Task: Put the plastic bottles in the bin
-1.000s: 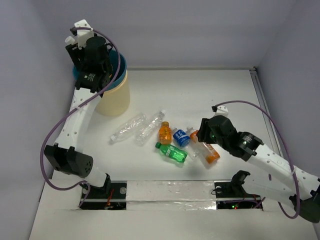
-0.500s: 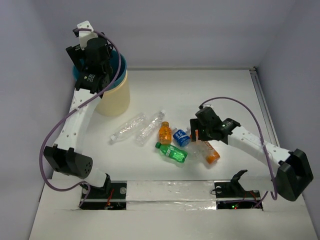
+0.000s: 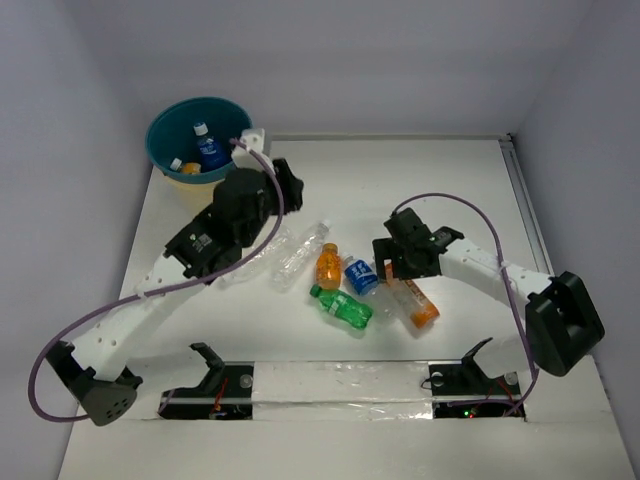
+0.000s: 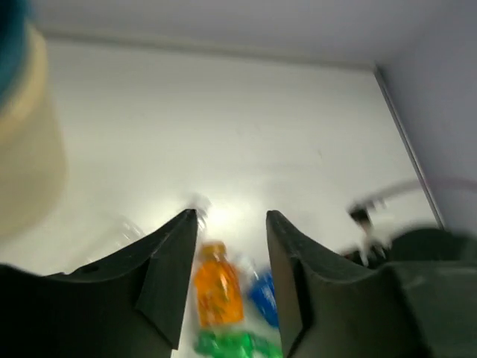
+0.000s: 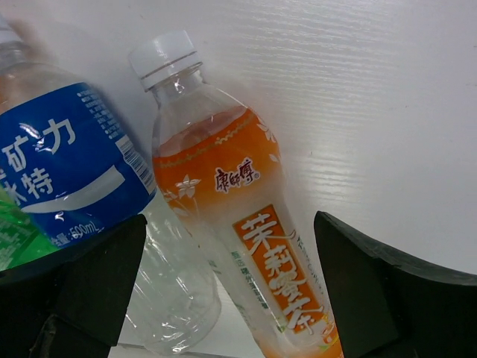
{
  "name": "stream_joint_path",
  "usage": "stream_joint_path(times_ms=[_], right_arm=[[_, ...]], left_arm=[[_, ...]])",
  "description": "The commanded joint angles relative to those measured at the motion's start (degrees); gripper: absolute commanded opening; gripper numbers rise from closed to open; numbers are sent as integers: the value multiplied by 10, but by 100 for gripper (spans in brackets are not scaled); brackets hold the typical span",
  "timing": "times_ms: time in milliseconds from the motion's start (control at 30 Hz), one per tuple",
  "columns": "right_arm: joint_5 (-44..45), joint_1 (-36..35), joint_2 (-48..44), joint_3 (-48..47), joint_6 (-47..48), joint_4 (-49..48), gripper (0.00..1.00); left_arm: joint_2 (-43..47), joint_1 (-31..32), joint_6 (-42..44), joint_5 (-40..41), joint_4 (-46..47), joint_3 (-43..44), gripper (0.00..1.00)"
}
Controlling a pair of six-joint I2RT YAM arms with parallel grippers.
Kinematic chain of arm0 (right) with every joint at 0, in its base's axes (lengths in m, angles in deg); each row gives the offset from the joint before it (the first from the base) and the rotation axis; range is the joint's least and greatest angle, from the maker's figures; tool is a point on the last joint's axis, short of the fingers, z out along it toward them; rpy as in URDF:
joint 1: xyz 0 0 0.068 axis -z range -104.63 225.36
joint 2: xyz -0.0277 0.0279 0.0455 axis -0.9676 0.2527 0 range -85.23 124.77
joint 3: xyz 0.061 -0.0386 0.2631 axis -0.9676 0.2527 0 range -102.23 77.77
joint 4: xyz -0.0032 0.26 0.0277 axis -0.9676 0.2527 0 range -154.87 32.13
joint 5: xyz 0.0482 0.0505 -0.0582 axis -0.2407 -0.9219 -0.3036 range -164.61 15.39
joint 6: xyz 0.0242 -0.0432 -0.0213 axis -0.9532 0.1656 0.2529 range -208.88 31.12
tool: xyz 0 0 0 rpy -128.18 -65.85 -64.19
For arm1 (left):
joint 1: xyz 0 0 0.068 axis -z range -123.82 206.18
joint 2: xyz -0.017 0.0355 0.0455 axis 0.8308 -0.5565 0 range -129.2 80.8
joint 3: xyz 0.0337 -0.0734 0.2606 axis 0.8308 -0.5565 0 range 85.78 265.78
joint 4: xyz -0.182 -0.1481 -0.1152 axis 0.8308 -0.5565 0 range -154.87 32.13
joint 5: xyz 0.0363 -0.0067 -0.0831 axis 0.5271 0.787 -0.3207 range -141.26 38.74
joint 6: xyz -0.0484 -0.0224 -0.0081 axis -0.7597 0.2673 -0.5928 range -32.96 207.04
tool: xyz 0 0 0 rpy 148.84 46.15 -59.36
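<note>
Your left gripper [image 4: 231, 224]: released, empty, above the table [image 3: 400, 180] | your right gripper [image 5: 231, 239]: fingers spread wide, astride the orange-label bottle [image 5: 238, 216], not clamping it | bin [image 3: 160, 130]: far-left corner, blue-label bottle [image 3: 208, 152] inside | green bottle [image 3: 342, 305]: mid-table among others.

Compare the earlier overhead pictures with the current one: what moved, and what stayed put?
The left gripper swung away from above the bin toward the middle of the table, open and empty. The right gripper reached in and now straddles the orange-labelled bottle, open, not gripping. The loose bottles and the bin stayed in place.
</note>
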Motion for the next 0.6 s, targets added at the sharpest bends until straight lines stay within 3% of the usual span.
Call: stream_joint_path(times_ms=[0, 33, 200, 267, 400, 500, 533, 567], right_arm=[[-20, 8, 21, -25, 22, 0, 100], [-22, 8, 30, -27, 25, 3, 100], [-34, 8, 69, -52, 33, 17, 99], [-35, 8, 88, -63, 35, 19, 98], [-49, 8, 122, -72, 46, 21, 90], [-50, 8, 137, -78, 50, 21, 84], [-48, 8, 137, -78, 49, 21, 82], [-47, 8, 139, -80, 49, 23, 79]], left_arm=[[48, 56, -93, -106, 21, -101, 38], [59, 73, -107, -118, 28, -124, 31], [95, 208, -209, -126, 63, -267, 16], [111, 234, -238, -112, 74, -299, 6], [161, 261, -294, -87, 79, -372, 3], [196, 266, -327, -88, 81, -412, 32], [204, 266, -345, -91, 83, -422, 53], [214, 266, -354, -95, 84, -444, 62]])
